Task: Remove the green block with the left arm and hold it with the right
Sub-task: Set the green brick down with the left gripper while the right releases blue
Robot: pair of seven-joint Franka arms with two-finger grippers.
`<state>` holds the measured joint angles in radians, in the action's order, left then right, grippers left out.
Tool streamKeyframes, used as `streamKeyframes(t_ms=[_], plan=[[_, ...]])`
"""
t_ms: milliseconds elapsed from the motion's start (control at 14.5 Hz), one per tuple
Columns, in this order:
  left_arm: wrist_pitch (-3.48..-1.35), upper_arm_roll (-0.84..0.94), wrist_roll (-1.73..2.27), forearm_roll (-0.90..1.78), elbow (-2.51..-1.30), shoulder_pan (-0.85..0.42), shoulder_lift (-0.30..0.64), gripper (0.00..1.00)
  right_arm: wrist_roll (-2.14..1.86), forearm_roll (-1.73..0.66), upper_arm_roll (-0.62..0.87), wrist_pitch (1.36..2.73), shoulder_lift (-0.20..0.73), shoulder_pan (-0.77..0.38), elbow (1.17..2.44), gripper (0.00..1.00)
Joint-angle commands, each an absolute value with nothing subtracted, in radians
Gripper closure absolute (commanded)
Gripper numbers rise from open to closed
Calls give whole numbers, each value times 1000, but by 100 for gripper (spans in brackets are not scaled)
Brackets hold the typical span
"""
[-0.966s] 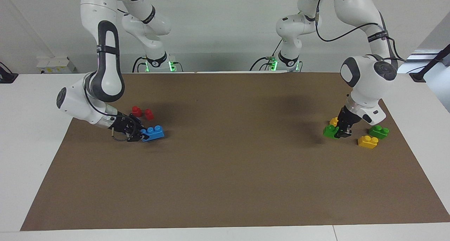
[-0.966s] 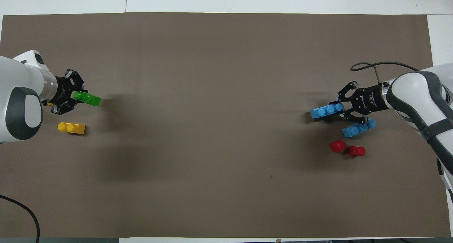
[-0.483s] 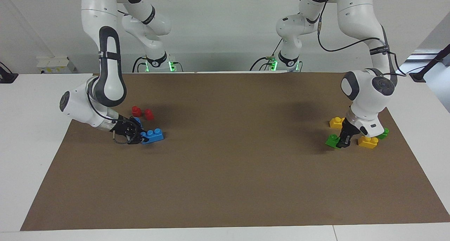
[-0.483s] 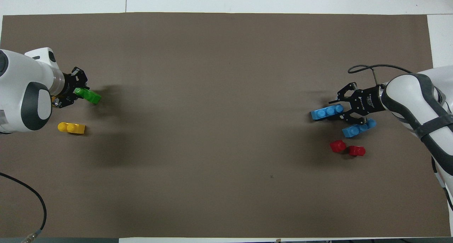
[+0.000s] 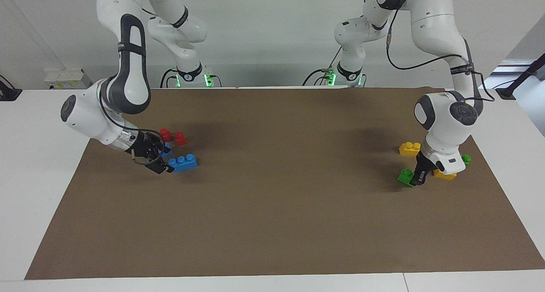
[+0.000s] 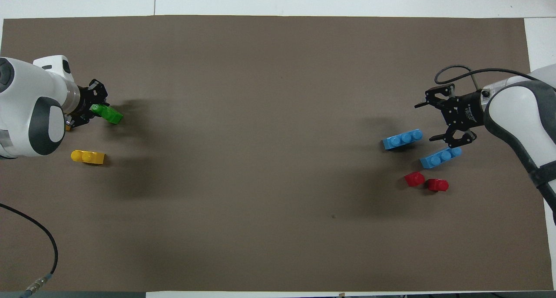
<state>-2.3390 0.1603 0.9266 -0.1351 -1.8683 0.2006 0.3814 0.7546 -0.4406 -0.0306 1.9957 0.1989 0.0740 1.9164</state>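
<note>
The green block [image 5: 405, 176] is bright green and tilted, close above the brown mat at the left arm's end. My left gripper [image 5: 419, 178] is shut on its end; in the overhead view the left gripper [image 6: 93, 111] holds the green block [image 6: 110, 114] pointing toward the table's middle. My right gripper [image 5: 163, 156] is open and empty at the right arm's end, beside a blue brick [image 5: 183, 162]. The overhead view shows the right gripper [image 6: 428, 119] with its jaws spread wide, just off the end of the blue brick [image 6: 402, 140].
A darker green brick [image 5: 466, 159] and two yellow bricks [image 5: 409, 148] [image 5: 445, 176] lie around my left wrist, partly hidden. A second blue brick [image 6: 440, 157] and two red pieces [image 6: 414, 179] [image 6: 438, 185] lie near my right gripper. The brown mat [image 5: 272, 207] covers the table.
My left gripper has lowered the green block, clear of the yellow and darker green bricks. My right gripper has drawn back off the blue brick and risen.
</note>
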Motion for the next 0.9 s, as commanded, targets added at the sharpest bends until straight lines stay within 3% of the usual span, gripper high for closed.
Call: streamKeyframes(t_ms=[0,414,621,828], plan=[[-2352,167,896,-155,-1855,206,391,0,654,-304,-23,1898,129,46,1849,0],[-2242,176,820,-155,-1833,189,290,0,217,-147,20,1652,25,41,1711,0],[-2099,184,640,-155,-1793,186,220,0,103,-57,86,1527,31,43,1593,0],[-1978,196,438,-146,-1783,186,141,0,98,-54,89,1526,38,43,1563,0]])
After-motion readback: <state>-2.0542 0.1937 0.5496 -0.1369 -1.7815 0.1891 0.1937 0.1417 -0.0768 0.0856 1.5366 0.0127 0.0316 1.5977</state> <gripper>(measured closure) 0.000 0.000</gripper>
